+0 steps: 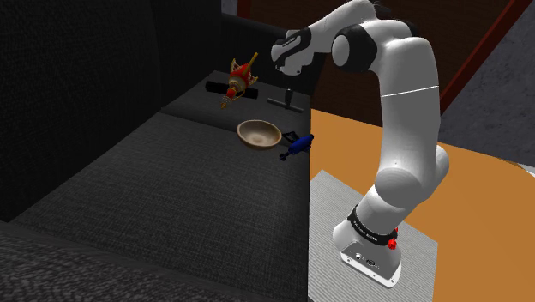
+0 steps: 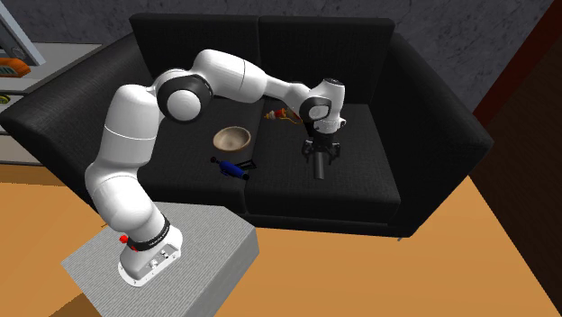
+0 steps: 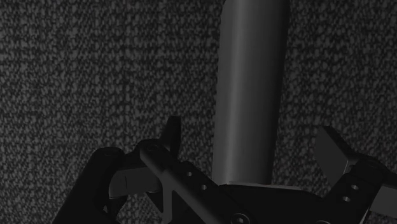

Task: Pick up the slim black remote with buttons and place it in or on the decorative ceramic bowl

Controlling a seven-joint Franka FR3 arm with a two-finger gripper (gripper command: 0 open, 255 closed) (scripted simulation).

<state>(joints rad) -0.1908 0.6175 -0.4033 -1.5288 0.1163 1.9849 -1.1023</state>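
The remote [image 3: 251, 83] is a slim dark grey slab lying flat on the black sofa seat [image 1: 171, 163]; no buttons show on it. My gripper [image 3: 251, 140] is low over it and open. One finger [image 3: 172, 135] stands on each side of the remote's near end, with a gap on both sides. In the shoulder view the remote [image 1: 279, 102] shows as a short grey bar under the gripper [image 1: 290, 96]. The tan bowl [image 1: 260, 133] sits upright on the seat, nearer the stand than the gripper is. In the second exterior view the bowl [image 2: 231, 138] is left of the gripper [image 2: 321, 169].
A blue and black tool [image 1: 297, 144] lies by the seat's front edge beside the bowl. A red and gold ornament [image 1: 240, 75] rests near the backrest, next to a flat black object [image 1: 216, 86]. The stand [image 1: 373, 227] is on an orange floor [image 1: 480, 223].
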